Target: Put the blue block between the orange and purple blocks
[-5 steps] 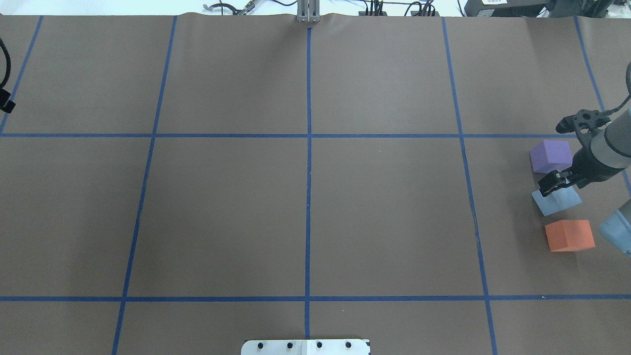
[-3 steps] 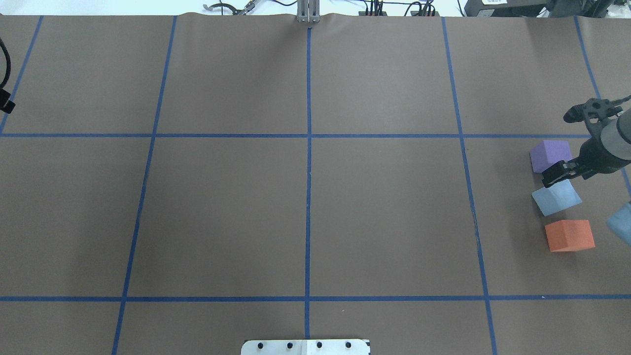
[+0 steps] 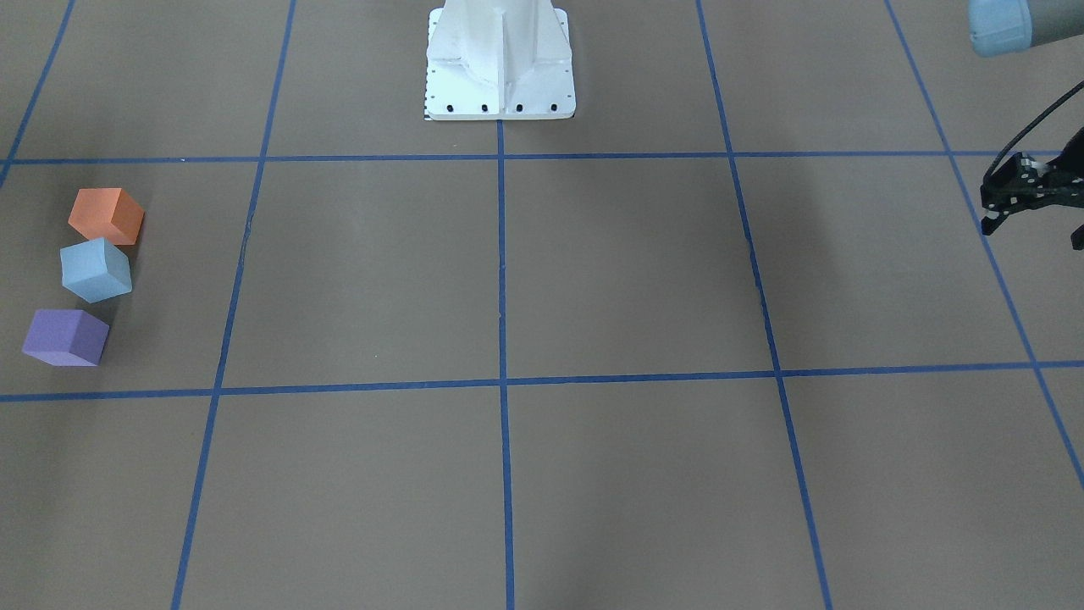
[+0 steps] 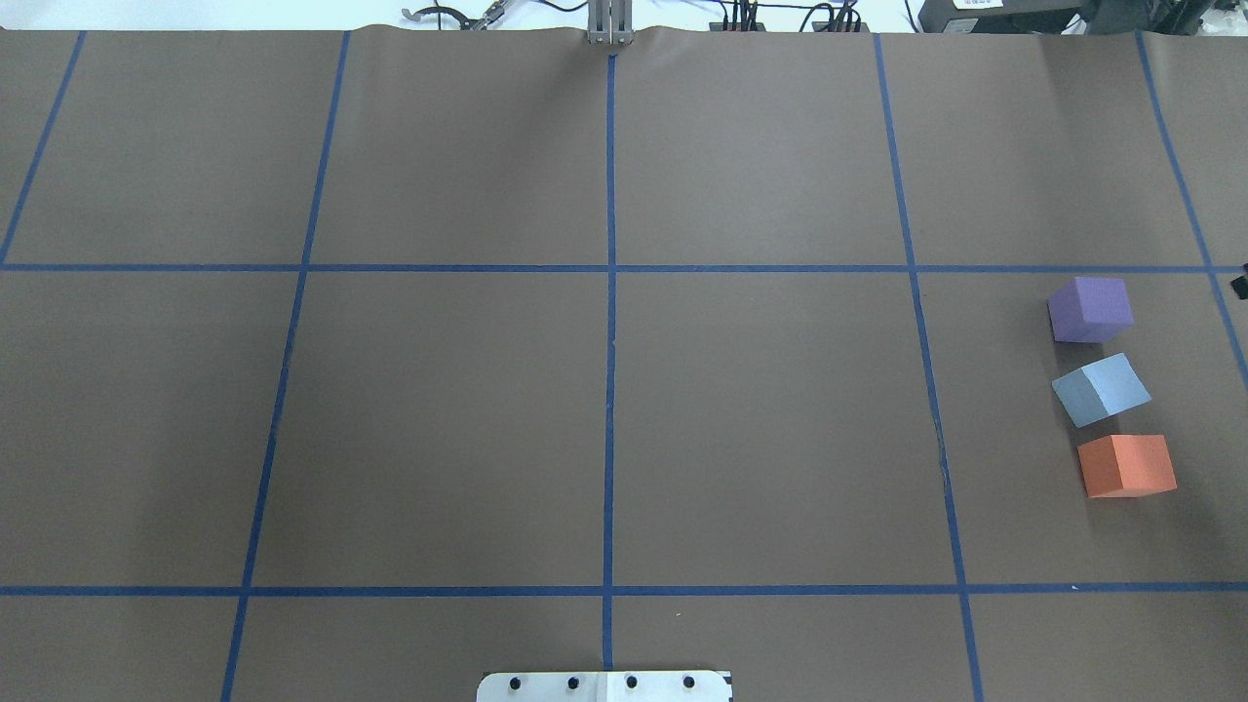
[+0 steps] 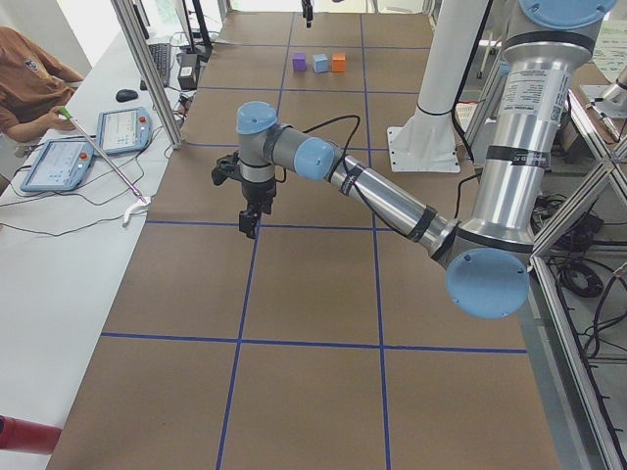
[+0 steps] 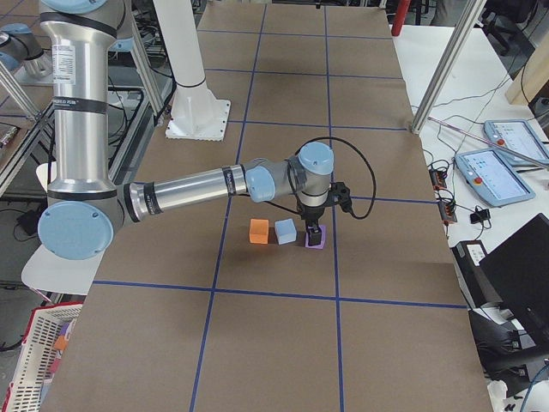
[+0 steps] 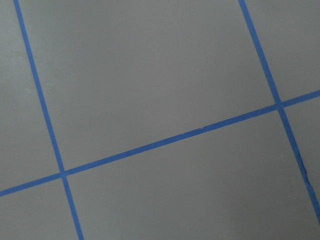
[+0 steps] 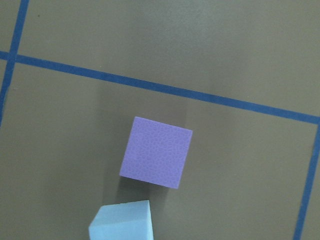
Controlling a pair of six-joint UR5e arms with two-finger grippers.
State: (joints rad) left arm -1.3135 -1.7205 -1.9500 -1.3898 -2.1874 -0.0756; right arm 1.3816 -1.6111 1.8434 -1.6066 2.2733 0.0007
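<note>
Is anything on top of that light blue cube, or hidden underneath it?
Nothing sits on the light blue foam cube; its top face is bare. It rests on the brown paper table cover, and the patch beneath is covered, so unseen.

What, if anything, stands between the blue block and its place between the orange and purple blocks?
Nothing visible: the blue block already sits in line between the orange block and the purple block.

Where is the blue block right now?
In the overhead view the blue block sits near the right edge, between the purple block and the orange block, touching neither.
</note>
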